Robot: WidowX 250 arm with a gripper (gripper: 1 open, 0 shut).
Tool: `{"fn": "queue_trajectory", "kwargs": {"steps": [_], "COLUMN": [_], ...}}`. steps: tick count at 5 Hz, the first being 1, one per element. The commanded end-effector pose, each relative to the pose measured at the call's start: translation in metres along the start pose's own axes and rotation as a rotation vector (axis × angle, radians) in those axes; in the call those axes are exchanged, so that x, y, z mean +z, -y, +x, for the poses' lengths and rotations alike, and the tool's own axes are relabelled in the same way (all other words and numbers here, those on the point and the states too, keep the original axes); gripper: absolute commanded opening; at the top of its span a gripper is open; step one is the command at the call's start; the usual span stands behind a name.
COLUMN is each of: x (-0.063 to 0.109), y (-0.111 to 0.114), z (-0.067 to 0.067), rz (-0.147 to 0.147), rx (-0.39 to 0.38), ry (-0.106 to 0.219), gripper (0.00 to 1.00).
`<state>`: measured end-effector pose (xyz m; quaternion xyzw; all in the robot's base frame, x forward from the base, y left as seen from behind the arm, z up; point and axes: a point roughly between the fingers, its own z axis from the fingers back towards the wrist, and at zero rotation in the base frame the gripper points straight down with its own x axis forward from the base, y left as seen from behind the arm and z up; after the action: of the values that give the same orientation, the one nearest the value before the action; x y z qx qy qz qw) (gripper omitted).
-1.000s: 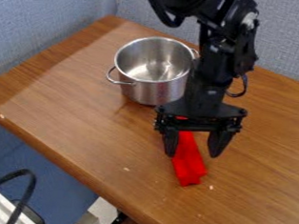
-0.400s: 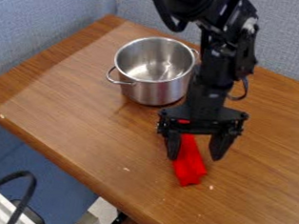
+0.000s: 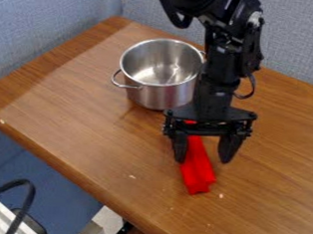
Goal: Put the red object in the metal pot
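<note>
Your black fingers stand spread open astride the bright red ridged rectangular block, whose long axis runs toward lower frame.

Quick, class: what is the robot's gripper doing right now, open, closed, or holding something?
Gripper: open, fingers spread on either side of the red object's upper end, which lies on the table; not gripping it.

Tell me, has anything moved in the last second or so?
Only the arm and gripper have shifted slightly. The gripper stays open, pointing down over the far end of the red object, which still lies flat on the wooden table. The metal pot sits empty in the same spot behind it.
</note>
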<state>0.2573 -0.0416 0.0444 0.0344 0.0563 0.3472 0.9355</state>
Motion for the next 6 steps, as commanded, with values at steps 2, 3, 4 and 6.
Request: {"fn": "queue_trajectory", "kwargs": {"steps": [2, 3, 4, 6], "x": [0.0077, 0.0060, 0.0045, 0.0040], "y": [0.0014, 0.0013, 0.0014, 0.0015], "z": [0.0078, 0.0090, 0.0100, 0.0111], "rz": [-0.029, -0.030, -0.032, -0.037], "rx": [-0.009, -0.013, -0.018, -0.034], "ry": [0.000, -0.002, -0.003, -0.021], "gripper": [1.00, 1.00, 1.00, 0.00]}}
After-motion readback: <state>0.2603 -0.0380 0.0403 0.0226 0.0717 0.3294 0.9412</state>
